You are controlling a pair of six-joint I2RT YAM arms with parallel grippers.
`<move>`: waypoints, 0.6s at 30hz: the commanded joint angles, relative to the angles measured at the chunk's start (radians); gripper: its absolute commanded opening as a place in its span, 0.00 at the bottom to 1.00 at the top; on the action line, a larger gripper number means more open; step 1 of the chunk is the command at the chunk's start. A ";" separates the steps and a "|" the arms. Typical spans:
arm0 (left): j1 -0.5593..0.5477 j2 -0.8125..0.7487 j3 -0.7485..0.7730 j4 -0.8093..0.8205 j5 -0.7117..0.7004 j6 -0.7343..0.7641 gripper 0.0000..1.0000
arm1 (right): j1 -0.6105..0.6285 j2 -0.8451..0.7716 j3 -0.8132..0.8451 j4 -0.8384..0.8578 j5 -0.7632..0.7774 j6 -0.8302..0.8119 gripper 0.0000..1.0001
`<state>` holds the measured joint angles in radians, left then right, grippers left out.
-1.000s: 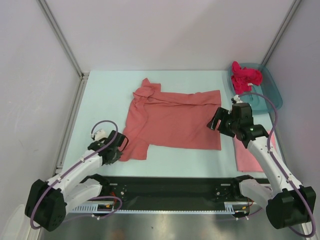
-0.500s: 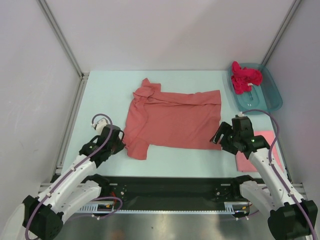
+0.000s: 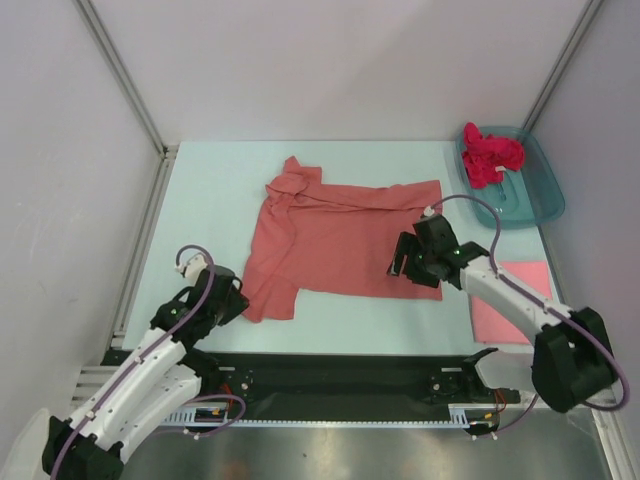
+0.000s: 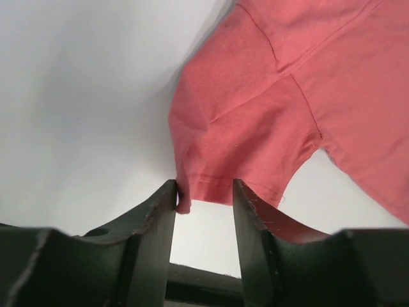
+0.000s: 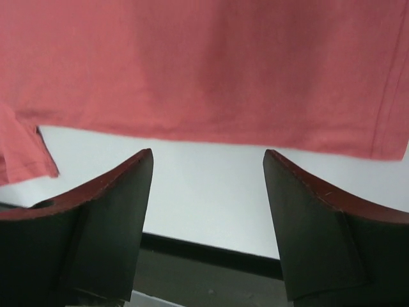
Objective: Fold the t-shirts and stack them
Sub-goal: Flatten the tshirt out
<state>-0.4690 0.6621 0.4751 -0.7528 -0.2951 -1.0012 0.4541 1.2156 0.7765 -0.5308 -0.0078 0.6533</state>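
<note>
The salmon-coral t-shirt [image 3: 345, 245] lies spread flat on the table [image 3: 205, 195], collar end bunched at the far left and bottom hem to the right, and it sits between the two grippers. Its near sleeve [image 4: 246, 144] reaches right up to the left gripper [image 4: 204, 203]: in the left wrist view the sleeve's hem lies across the gap at the fingertips, one corner of the cloth touching the inner face of the left-hand finger, while the jaws stand partly apart and not pressed onto the fabric. Bare table shows through the gap just behind that hem. The right gripper [image 5: 208, 157] hangs over the shirt's near long edge, close to the hem-end corner, its jaws spread wide and holding nothing; from its wrist camera that edge runs straight across just ahead of the fingertips, with pale table between and under the fingers. Behind the right gripper and off to its right, a lighter pink t-shirt [image 3: 492, 325] lies flat as a folded rectangle at the near right of the table, with the right arm's forearm passing over it. Well beyond the same gripper, out to its right, the magenta t-shirt [image 3: 490, 155] is crumpled inside the teal tub [image 3: 545, 190] at the far right corner.
</note>
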 commanded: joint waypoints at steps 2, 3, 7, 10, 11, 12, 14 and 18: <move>0.003 -0.013 0.098 -0.069 -0.019 0.030 0.47 | -0.014 0.102 0.108 0.074 0.101 -0.037 0.75; 0.001 0.005 0.127 -0.066 -0.016 0.042 0.47 | -0.020 0.129 0.116 0.078 0.104 -0.050 0.75; -0.002 0.143 0.181 0.058 0.077 0.147 0.45 | -0.051 0.182 0.122 0.114 0.095 -0.066 0.75; -0.022 0.275 0.255 0.110 0.111 0.190 0.43 | -0.077 0.232 0.122 0.130 0.063 -0.069 0.72; -0.023 0.306 0.275 0.134 0.120 0.216 0.44 | -0.078 0.242 0.122 0.130 0.065 -0.069 0.72; -0.025 0.333 0.319 0.144 0.125 0.232 0.44 | -0.084 0.261 0.122 0.135 0.063 -0.070 0.72; -0.023 0.416 0.361 0.167 0.110 0.266 0.45 | -0.094 0.278 0.122 0.141 0.071 -0.076 0.72; -0.014 0.618 0.416 0.280 0.182 0.319 0.51 | -0.123 0.314 0.121 0.172 0.075 -0.075 0.71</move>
<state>-0.4877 1.1511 0.8200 -0.5865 -0.1719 -0.7658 0.3492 1.5120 0.8631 -0.4103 0.0544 0.5926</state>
